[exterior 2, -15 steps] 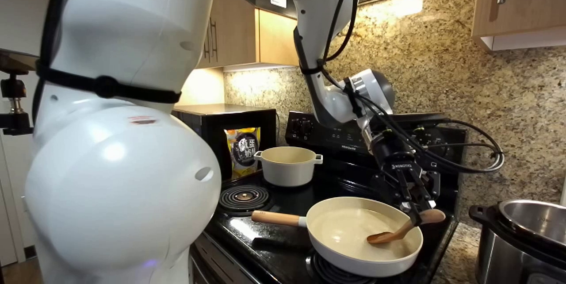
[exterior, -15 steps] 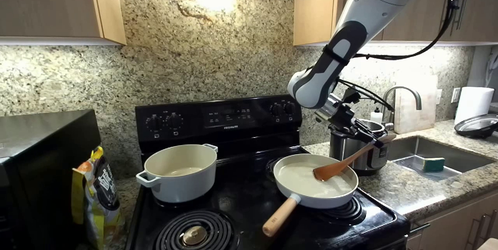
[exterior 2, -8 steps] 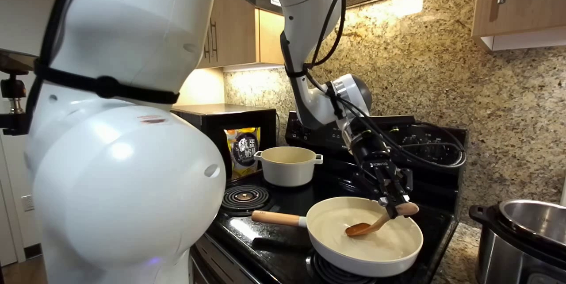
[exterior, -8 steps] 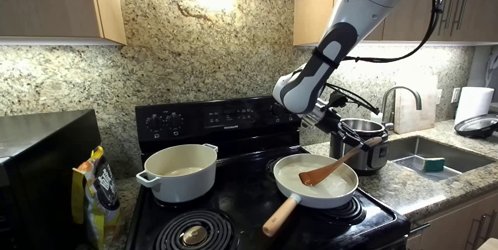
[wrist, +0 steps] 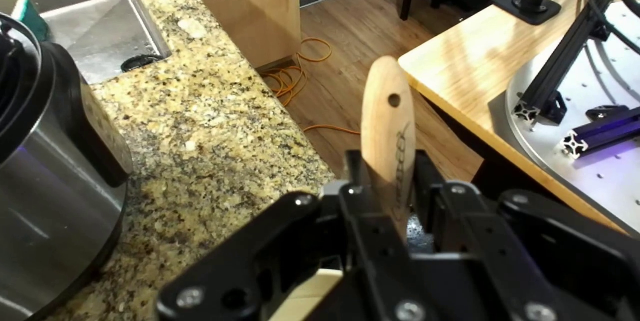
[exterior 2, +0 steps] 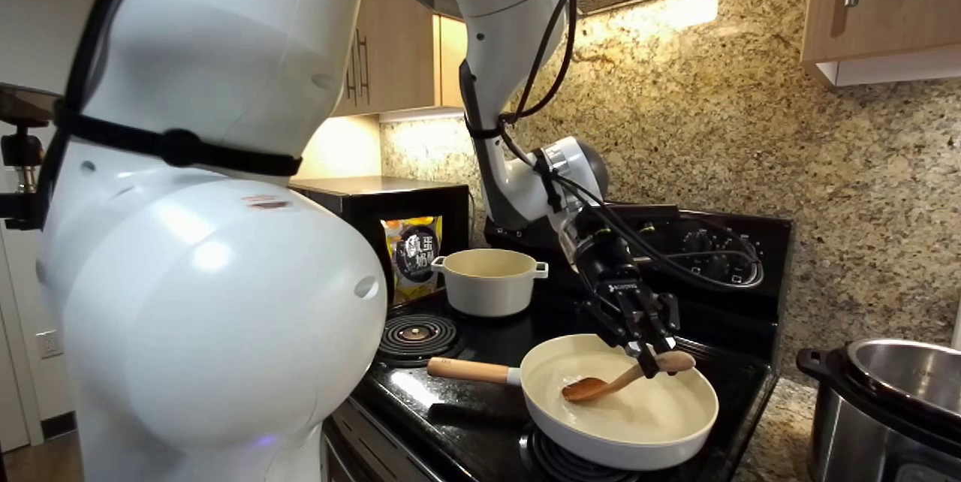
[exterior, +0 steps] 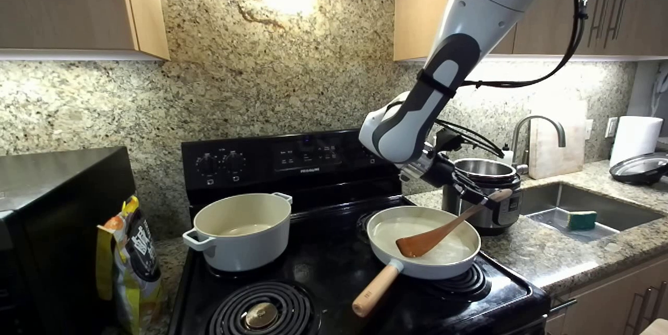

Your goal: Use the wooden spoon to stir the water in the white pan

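Fingers (exterior 2: 648, 363) clamped on wooden spoon (exterior: 443, 229) — tilted, head in white pan (exterior: 433, 271) (w/ water (exterior: 450, 252)).

How deep the water (exterior: 451, 249) is cannot be told; the white pan (exterior: 425, 271) covers most of the burner (exterior: 467, 285) beneath. In the wrist view, the gripper (wrist: 389, 166) hides the lower part of the wooden spoon (wrist: 382, 121), the lettering (wrist: 401, 158) above is too unclear to read, and the pale patch (wrist: 307, 295) below is probably the pan. In an exterior view, the right edge cuts off the steel pot (exterior 2: 856, 426).
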{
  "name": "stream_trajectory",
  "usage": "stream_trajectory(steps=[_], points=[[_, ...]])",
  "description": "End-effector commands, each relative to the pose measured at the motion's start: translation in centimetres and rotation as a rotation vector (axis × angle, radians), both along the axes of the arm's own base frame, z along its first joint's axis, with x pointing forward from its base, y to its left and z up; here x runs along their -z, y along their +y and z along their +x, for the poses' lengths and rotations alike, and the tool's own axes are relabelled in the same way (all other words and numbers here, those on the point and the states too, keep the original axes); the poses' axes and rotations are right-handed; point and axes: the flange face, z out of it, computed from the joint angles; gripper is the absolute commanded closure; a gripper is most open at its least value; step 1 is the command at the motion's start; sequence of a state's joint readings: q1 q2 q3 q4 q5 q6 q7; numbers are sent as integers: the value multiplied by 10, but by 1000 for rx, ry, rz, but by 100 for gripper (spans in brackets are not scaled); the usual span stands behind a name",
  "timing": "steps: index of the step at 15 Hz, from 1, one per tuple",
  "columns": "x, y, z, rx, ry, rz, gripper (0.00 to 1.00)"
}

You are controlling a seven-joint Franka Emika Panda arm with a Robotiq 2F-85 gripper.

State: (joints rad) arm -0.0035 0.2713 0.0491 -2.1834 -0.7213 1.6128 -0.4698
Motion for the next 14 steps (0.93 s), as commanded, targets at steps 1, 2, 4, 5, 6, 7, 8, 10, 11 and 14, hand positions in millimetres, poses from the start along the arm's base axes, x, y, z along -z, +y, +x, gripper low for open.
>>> stream_trajectory(steps=[1, 2, 4, 5, 6, 7, 8, 10, 11, 14], points=[[-8, -8, -21, -16, 17, -6, 93], [-9, -11, -24, -7, 13, -4, 93], [-12, -17, -28, 7, 11, -2, 93], [-14, -20, -30, 15, 8, -1, 93], [-15, -24, -31, 27, 5, -1, 93], [-17, -27, -31, 35, 3, 2, 93], [-19, -31, -30, 55, -5, 3, 93], [-22, -38, -28, 82, -17, 7, 93], [-22, -41, -26, 92, -23, 9, 93], [-21, -45, -18, 122, -35, 4, 93]])
